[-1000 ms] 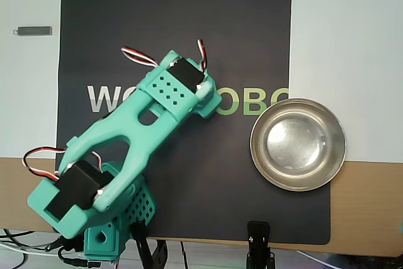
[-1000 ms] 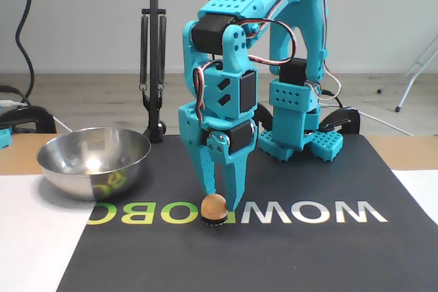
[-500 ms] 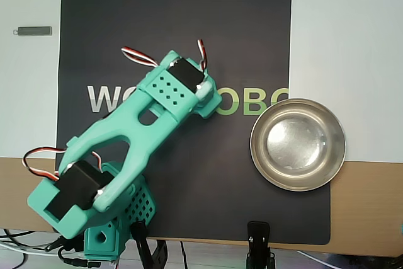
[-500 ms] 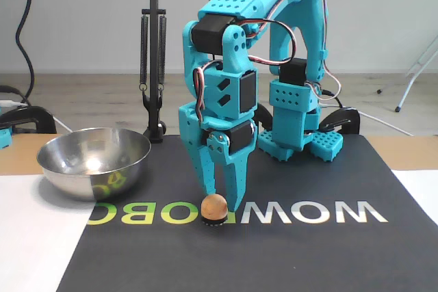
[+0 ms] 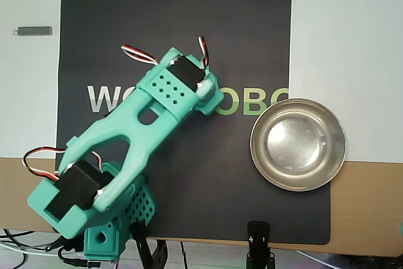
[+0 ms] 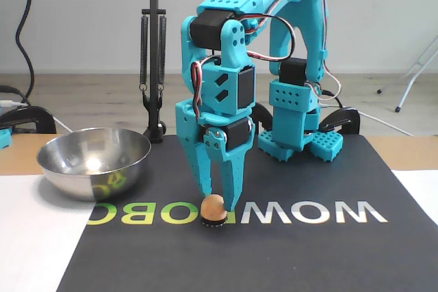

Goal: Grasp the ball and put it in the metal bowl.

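Here, in the fixed view, you see the teal gripper (image 6: 217, 203) pointing straight down over the black printed mat (image 6: 287, 251), its two fingers only slightly parted and their tips just behind and above the ball (image 6: 213, 206). You cannot tell from either view whether the fingertips touch the ball; nothing is clamped between them. The ball is a small peach-orange sphere that sits on a short dark ring-shaped stand on the mat's white and green lettering, at about 6 o'clock from the gripper. The metal bowl (image 6: 94, 161) stands at 9 o'clock from the ball, well apart from it, straddling the mat's left edge, and it holds nothing. In the overhead view the arm (image 5: 135, 133) covers the ball completely, and the metal bowl (image 5: 298, 144) lies at roughly 3 o'clock from the arm's wrist, overlapping the mat's right edge. A small grey bar (image 5: 33, 30) lies on the white surface at 10 o'clock from the wrist.
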